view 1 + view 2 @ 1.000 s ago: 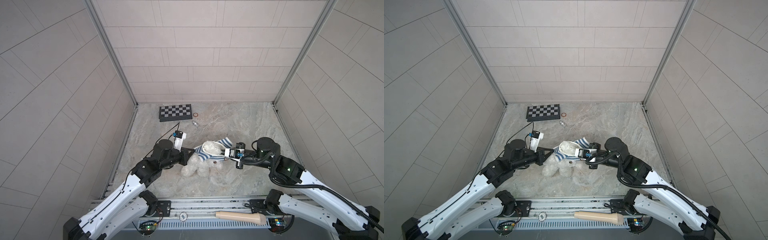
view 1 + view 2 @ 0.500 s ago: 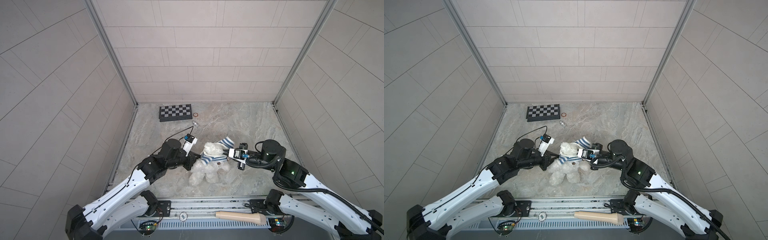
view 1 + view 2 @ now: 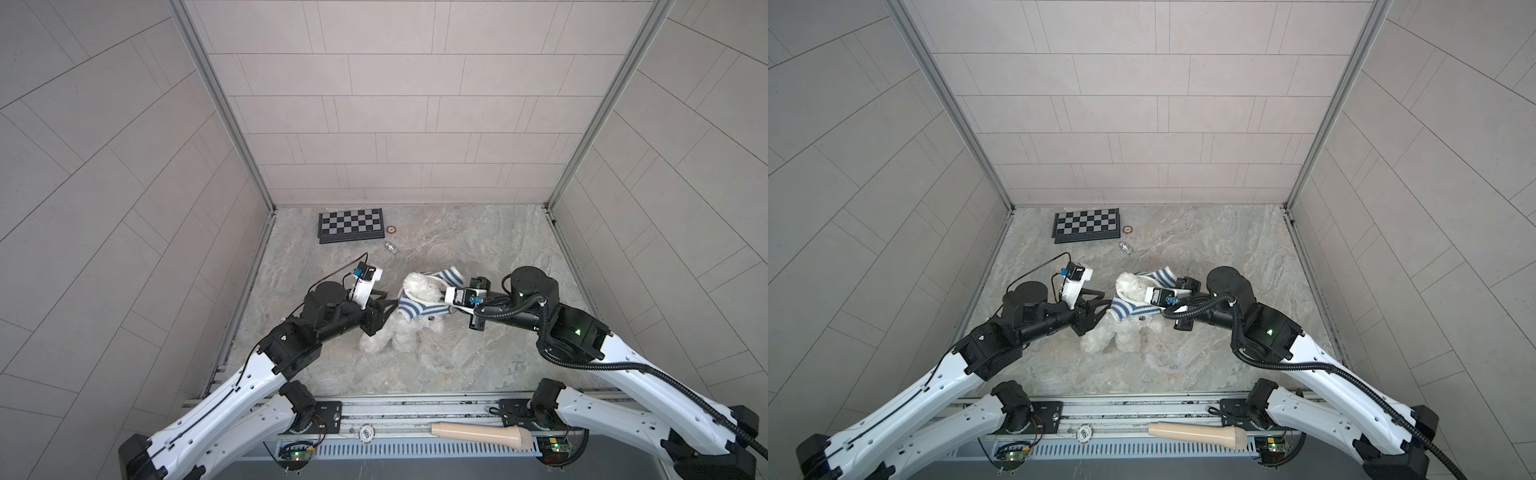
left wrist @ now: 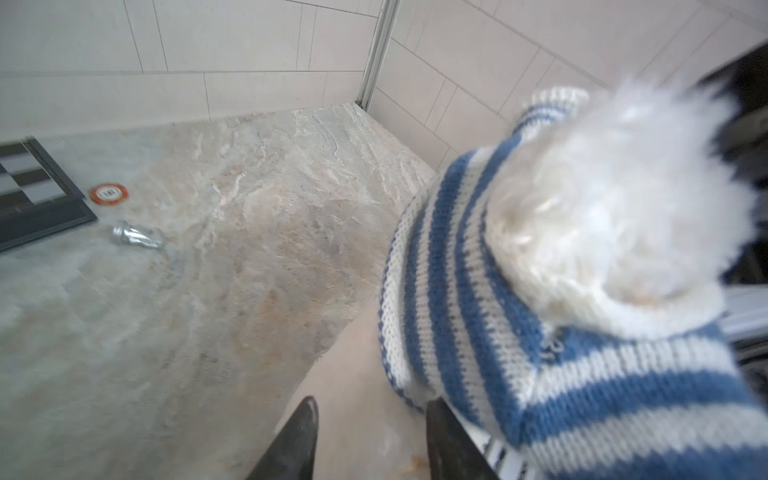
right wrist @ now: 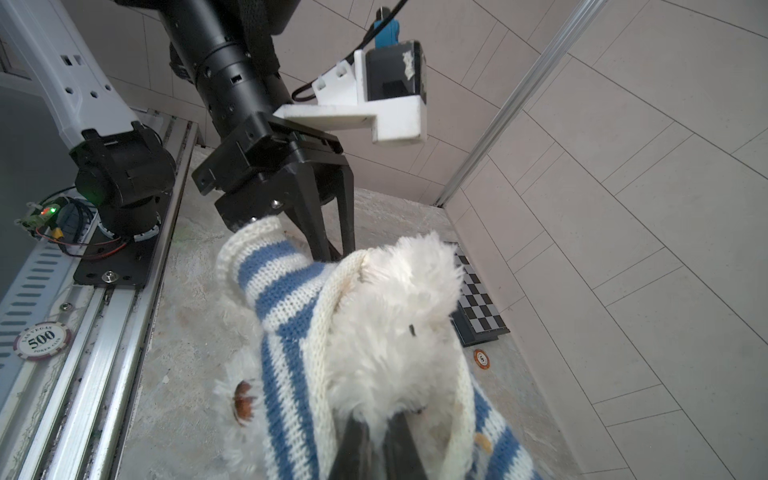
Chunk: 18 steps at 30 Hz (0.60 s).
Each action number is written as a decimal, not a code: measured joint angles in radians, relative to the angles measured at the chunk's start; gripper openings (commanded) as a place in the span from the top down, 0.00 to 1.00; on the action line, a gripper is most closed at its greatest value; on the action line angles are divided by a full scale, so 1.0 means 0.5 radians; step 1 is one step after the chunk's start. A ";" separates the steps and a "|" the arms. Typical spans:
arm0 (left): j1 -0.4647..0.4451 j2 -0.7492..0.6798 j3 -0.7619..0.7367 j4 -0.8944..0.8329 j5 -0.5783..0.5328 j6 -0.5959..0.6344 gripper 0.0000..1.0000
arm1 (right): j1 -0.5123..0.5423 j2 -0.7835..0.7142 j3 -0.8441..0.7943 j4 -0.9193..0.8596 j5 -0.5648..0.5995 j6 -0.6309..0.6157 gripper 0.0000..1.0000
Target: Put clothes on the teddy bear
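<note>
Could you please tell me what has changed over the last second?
The left gripper has opened, letting go of the striped sweater. The right gripper stays shut on its collar; the teddy bear and chessboard have hardly moved.

You've got the teddy bear (image 3: pixel 420 287), fluffy and white, lying mid-scene with its head at the far end and its legs sprawled nearer, head through the neck of a blue-and-cream striped sweater (image 3: pixel 417 311) that is bunched round its shoulders, belly and legs uncovered.
</note>
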 measured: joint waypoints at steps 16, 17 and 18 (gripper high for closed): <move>-0.037 -0.114 0.375 -0.186 0.265 0.323 0.36 | -0.009 0.299 0.352 -0.424 -0.086 -0.550 1.00; -0.040 -0.059 0.413 -0.188 0.284 0.350 0.36 | -0.007 0.310 0.359 -0.429 -0.097 -0.568 1.00; -0.041 -0.002 0.452 -0.195 0.308 0.375 0.36 | -0.004 0.317 0.361 -0.430 -0.105 -0.581 1.00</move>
